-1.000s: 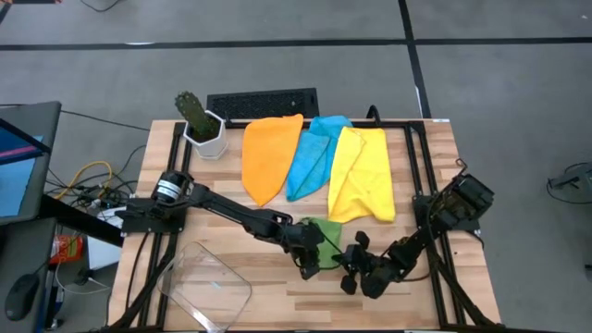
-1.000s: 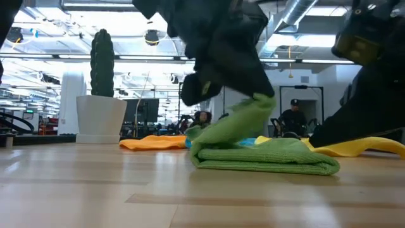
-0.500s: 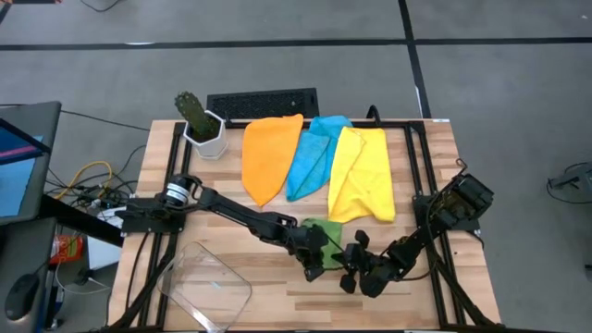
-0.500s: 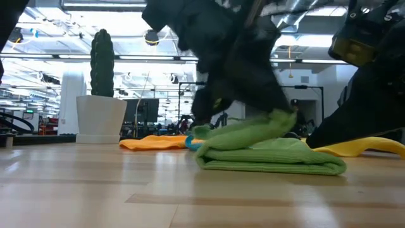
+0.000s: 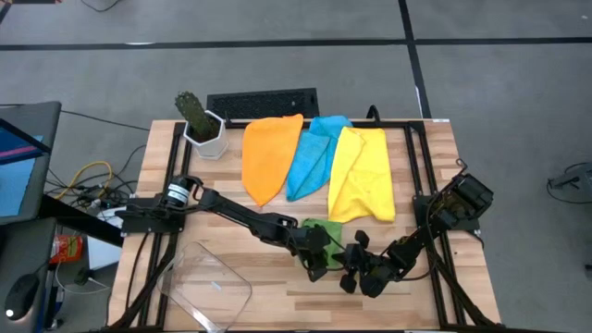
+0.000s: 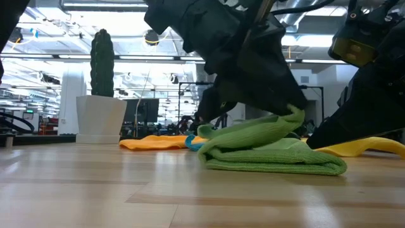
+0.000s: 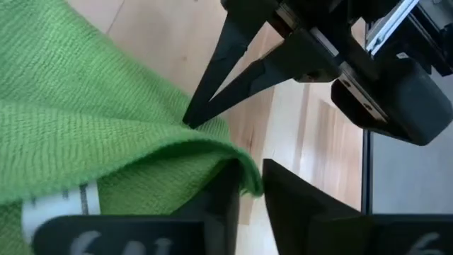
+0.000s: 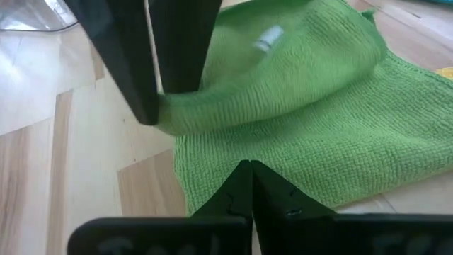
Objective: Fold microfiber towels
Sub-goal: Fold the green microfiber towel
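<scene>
A green microfiber towel (image 5: 326, 231) lies partly folded on the wooden table, near the front middle. My left gripper (image 7: 244, 183) is opening on one edge of it, with that edge still above the lower layer (image 6: 278, 161). My right gripper (image 8: 249, 166) is shut, with its tips on the towel next to the left fingers. Orange (image 5: 268, 157), light blue (image 5: 310, 153) and yellow (image 5: 361, 171) towels lie spread out flat at the back. My left gripper is letting go of the towel's turned-over edge (image 7: 233, 152) between its two fingers, coming slanting down from the table's left. The upper layer (image 6: 288, 120) arches over the lower layer, which lies flat on the table. My right gripper presses its shut fingertips (image 7: 190, 120) onto the green towel by the fold, slanting down from the table's right. In the right wrist view the tips stand on the lower layer (image 8: 248, 152) near its edge.
A cactus in a white pot (image 5: 199, 118) stands at the back left, with a black keyboard (image 5: 262, 104) beyond the far edge. A clear plastic container (image 5: 205, 285) lies at the front left. Bare wood shows at the left and front right.
My left gripper has carried the towel's held edge toward the table's right and lower, so the upper layer now lies folded over more of the lower layer. The lower layer has stayed on the table. My right gripper has kept still.
</scene>
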